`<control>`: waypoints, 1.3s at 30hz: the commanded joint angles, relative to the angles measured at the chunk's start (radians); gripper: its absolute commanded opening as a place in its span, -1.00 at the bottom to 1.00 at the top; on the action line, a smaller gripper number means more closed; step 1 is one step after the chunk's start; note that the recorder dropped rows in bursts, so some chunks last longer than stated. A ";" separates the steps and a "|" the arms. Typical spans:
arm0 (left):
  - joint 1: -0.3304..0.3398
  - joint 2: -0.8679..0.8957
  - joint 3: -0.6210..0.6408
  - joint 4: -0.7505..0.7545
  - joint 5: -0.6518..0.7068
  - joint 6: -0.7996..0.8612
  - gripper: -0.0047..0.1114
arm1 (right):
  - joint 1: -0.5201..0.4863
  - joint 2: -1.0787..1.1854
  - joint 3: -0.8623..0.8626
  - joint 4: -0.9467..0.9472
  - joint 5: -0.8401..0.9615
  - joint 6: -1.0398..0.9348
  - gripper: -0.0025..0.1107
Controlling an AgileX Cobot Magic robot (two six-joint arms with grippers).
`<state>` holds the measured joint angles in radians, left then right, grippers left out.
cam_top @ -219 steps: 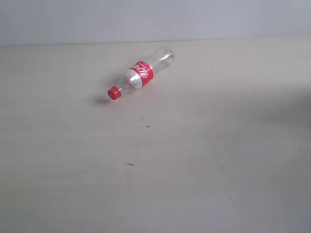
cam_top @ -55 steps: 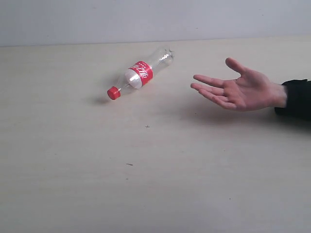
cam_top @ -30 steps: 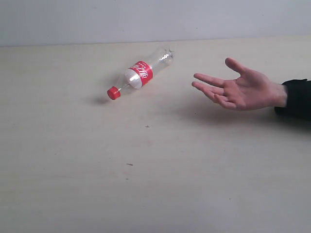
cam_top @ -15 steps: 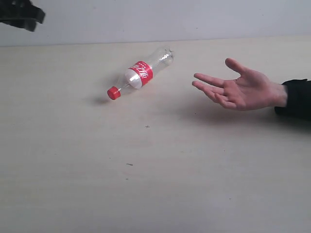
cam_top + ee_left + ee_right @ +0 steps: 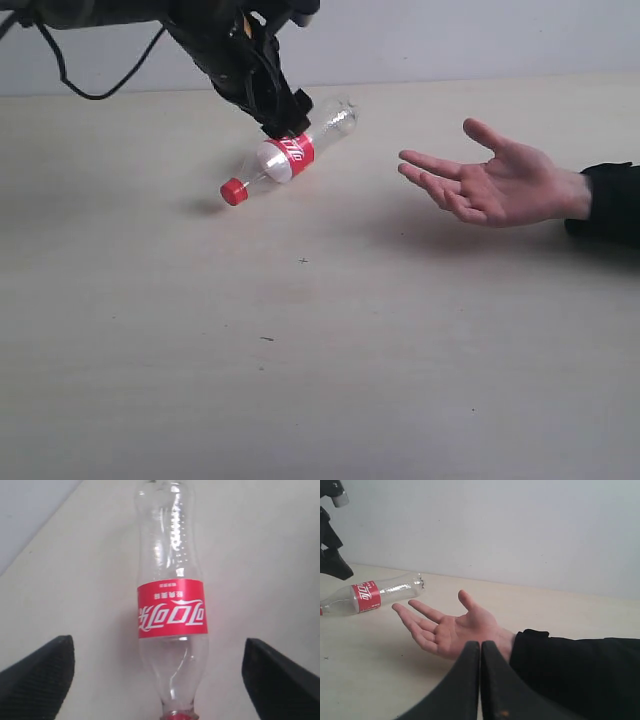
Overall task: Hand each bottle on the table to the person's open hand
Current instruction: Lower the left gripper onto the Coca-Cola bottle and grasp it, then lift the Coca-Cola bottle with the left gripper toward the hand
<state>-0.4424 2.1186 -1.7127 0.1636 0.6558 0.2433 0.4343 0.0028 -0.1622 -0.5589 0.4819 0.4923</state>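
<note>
Plastic bottle: the clear plastic drink bottle with a red label and red cap (image 5: 288,156) is lying on its side on the pale beige wood-grain tabletop (image 5: 350,360), with nothing gripping it.
Left tool: the black left tool (image 5: 283,124) is hovering right over the bottle's labelled middle, its jaws standing wide apart on either side of the bottle and holding nothing.
Right tool: the black right tool (image 5: 480,680) is sitting with its fingers pressed together and empty, well apart from the bottle and on the far side of the hand from it.
Open hand: the person's bare hand with a dark sleeve (image 5: 500,187) is waiting palm up, well apart from the bottle, off its base end.
Step in hand: the left arm appears to be lining up its grasp; the pickup is not yet done.
Next move: it is probably calling for lowering until the jaws are straddling the label, then closing gently, since the round, thin-walled body looks likely to roll or flex, before lifting and carrying the bottle to the palm.
</note>
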 commanded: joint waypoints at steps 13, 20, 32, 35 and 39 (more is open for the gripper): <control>0.001 0.156 -0.113 0.011 -0.154 -0.063 0.69 | -0.003 -0.003 0.004 0.003 -0.013 0.006 -0.93; 0.035 0.224 -0.139 0.012 -0.148 -0.065 0.69 | -0.003 -0.003 0.004 0.003 -0.013 0.006 -0.93; 0.037 0.270 -0.139 0.010 -0.145 -0.038 0.68 | -0.003 -0.003 0.004 0.003 -0.013 0.006 -0.93; 0.037 0.270 -0.139 0.010 -0.139 -0.043 0.62 | -0.003 -0.003 0.004 0.003 -0.013 0.006 -0.93; 0.037 0.275 -0.139 0.010 -0.129 -0.043 0.15 | -0.003 -0.003 0.004 0.003 -0.013 0.006 -0.93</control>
<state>-0.4018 2.3918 -1.8452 0.1738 0.5212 0.2011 0.4343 0.0028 -0.1622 -0.5589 0.4819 0.4923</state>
